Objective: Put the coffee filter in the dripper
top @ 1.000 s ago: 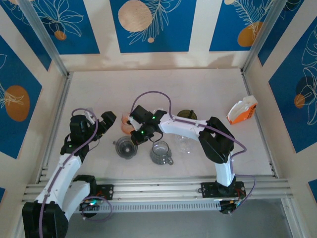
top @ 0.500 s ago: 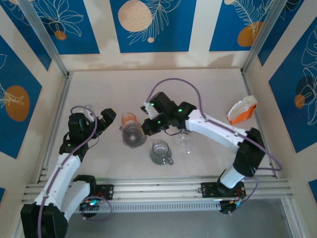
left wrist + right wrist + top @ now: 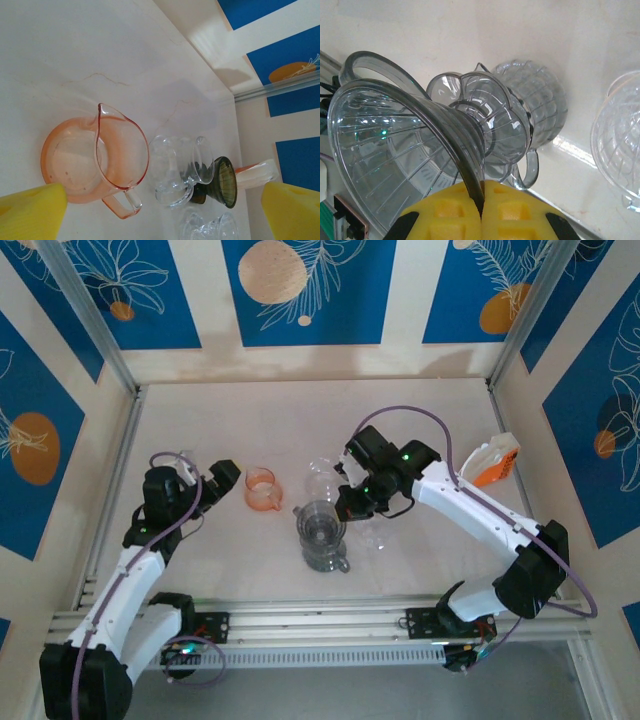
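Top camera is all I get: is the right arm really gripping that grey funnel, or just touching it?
Observer: Gripping: the right wrist camera shows the right jaws shut on the rim of the grey funnel.
Visitor: Anything hidden from me?
Observer: The left wrist camera shows a dark green funnel beyond a clear glass cup.
Visitor: And the left jaws?
Observer: Wide open, facing a pink jug.

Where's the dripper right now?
Top view, centre: the smoked dripper is held by its rim in the right gripper, just over the gray mug, with the pink pitcher off to its left.
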### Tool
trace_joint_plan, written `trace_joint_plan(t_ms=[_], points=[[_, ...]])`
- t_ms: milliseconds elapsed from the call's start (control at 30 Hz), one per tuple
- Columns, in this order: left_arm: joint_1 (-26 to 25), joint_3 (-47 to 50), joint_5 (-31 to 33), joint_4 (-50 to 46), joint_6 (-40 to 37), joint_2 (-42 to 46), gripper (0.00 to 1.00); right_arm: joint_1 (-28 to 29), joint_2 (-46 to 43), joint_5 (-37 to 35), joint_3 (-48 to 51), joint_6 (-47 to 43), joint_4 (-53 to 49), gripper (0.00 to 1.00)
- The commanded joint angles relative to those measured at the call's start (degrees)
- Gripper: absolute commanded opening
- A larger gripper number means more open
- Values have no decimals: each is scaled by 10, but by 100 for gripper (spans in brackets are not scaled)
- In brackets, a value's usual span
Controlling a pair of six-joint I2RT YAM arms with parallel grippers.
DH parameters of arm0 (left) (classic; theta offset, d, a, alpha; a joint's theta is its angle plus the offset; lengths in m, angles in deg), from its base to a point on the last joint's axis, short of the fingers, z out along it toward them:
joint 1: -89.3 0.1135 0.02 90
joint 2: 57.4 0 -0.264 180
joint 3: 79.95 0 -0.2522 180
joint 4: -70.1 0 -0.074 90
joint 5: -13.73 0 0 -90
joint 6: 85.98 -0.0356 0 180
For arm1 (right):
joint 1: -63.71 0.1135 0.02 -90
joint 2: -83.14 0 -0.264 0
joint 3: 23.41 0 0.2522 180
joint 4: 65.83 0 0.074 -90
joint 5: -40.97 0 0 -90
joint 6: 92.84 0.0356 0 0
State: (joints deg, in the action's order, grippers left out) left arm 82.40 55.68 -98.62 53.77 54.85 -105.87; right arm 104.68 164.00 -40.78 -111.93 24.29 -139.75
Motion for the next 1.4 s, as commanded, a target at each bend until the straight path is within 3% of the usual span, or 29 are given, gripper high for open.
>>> trace_joint_plan(t_ms=[0, 833, 900, 1033, 1100, 1233, 1367], points=[[-7, -6, -8, 3, -10, 2, 100, -5, 4, 27, -7, -1, -35, 0], [-15, -7, -11, 3, -11, 0, 100, -18, 27, 7, 18, -1, -6, 0], [-15, -7, -11, 3, -11, -1, 100, -19, 26, 7, 19, 0, -3, 5], [-18, -6, -13, 6, -13, -2, 100, -19, 25, 10, 19, 4, 1, 36], [-20, -6, -14, 10, -12, -2, 100, -20, 22, 10, 19, 4, 3, 46], [-32, -6, -10, 19, -14, -2, 100, -20, 7, 0, 20, 13, 15, 58], [-71, -20, 19, 15, -31, -9, 100, -34, -39, -21, 35, 28, 40, 63]])
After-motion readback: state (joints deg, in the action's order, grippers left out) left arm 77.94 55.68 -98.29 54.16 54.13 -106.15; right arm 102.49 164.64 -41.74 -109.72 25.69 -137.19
